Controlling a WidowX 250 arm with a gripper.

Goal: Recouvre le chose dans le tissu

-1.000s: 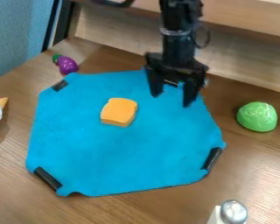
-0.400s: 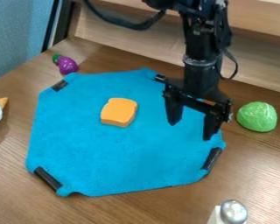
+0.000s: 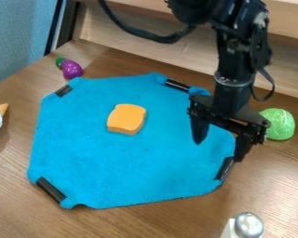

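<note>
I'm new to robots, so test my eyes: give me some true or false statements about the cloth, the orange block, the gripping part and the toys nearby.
1. The orange block lies on top of the blue cloth. True.
2. The end effector is gripping the orange block. False: the end effector is open, to the right of the block in the picture.
3. The purple toy lies on the cloth. False: the purple toy is on the wooden table, beyond the cloth's edge.
4. The cloth has black strips at its corners. True.
5. The cloth covers the orange block. False: the block is uncovered.
</note>
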